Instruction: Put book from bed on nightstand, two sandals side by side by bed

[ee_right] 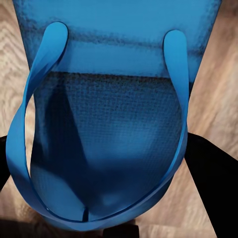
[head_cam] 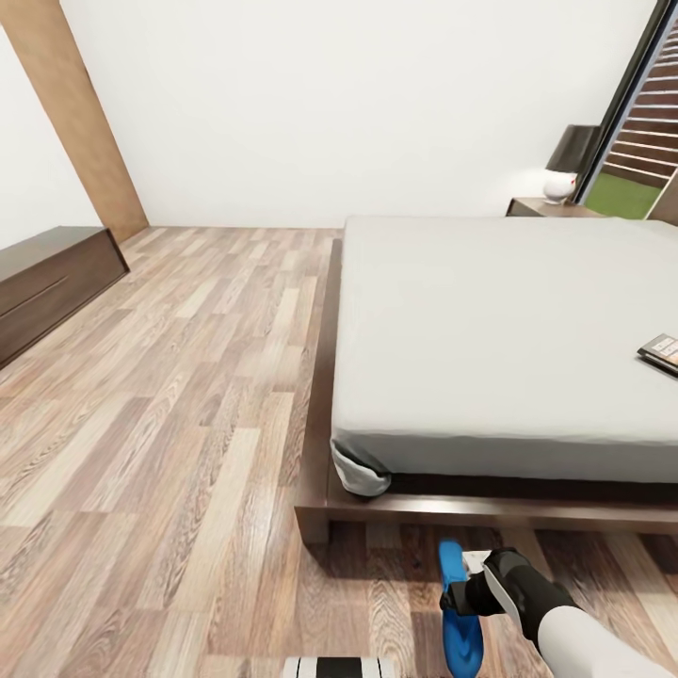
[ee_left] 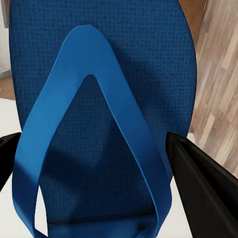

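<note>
**A blue sandal in each gripper, at the foot of the bed**

Nearest the head camera, the right gripper (head_cam: 463,595) is closed on a blue sandal (head_cam: 460,612), held on edge over the wooden floor (head_cam: 179,395). In the right wrist view that sandal (ee_right: 114,124) sits between the two dark fingers (ee_right: 215,183), its blue strap looping toward the camera, with floorboards beyond it.

The bed (head_cam: 508,348) lies just ahead of the right gripper: a pale grey mattress on a dark brown frame, its near corner just forward and to the left of the held sandal. Far to the gripper's left, against the wall, stands a long dark brown cabinet (head_cam: 52,282). Well beyond the gripper, past the far side of the bed, is the nightstand (head_cam: 551,208), carrying a lamp (head_cam: 574,151) and a small white object (head_cam: 559,185).

The book (head_cam: 662,354) lies flat on the mattress, ahead and to the right of the right gripper, cut by the picture's edge.

In the left wrist view, the left gripper (ee_left: 106,168) holds the other sandal (ee_left: 99,99), top facing the camera, a black finger (ee_left: 203,183) on either side; the grip looks closed on it.
</note>
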You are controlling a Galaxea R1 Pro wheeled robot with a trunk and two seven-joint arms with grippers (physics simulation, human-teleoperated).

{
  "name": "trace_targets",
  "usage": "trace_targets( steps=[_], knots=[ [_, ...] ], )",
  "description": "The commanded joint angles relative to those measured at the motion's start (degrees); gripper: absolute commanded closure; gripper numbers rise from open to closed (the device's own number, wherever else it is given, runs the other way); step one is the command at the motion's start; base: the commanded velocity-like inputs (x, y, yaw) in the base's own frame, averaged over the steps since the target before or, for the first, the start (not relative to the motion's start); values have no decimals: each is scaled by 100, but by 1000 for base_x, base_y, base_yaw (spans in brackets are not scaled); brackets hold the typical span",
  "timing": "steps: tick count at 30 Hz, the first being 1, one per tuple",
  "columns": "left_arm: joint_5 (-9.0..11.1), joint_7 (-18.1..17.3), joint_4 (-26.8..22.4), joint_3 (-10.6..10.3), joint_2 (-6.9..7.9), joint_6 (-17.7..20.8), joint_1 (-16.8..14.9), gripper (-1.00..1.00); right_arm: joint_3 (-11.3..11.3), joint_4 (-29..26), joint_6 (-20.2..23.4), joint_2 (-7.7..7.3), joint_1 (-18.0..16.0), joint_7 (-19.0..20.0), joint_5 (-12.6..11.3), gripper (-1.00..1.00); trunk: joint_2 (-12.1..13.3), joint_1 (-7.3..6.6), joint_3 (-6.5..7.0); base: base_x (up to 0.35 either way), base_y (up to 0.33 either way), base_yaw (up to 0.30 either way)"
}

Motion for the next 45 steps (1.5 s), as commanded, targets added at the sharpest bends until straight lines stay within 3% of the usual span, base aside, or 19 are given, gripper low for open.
trace_targets(
  steps=[1,8,15,20,28,32,38,45],
  knots=[
    [21,3,-5,13,0,-31,-1,100,13,-11,23,-3,-2,39,42,100,-3,1,-27,0,0,0],
    [21,-2,-3,6,0,-32,1,100,12,-10,23,11,-3,46,39,100,-6,6,-72,0,0,0],
    [21,-10,-3,4,28,-33,7,100,12,-29,23,17,-75,49,34,100,-15,24,-227,0,0,0],
    [21,-13,-3,4,34,-40,8,100,12,-28,23,26,-104,49,33,100,-15,24,-227,0,0,0],
    [21,-20,-3,4,35,-49,12,100,13,-13,23,50,-189,35,33,100,-26,45,-404,0,0,0],
    [21,-23,-3,4,35,-50,14,100,13,-11,23,60,-217,31,33,100,-26,45,-404,0,0,0],
    [21,-23,-3,4,35,-50,17,100,13,-11,23,73,-261,-245,22,100,-33,58,-515,0,0,0],
    [21,-19,-3,4,35,-52,17,100,13,-11,23,83,-309,-369,16,100,-33,58,-515,0,0,0]
  ],
)
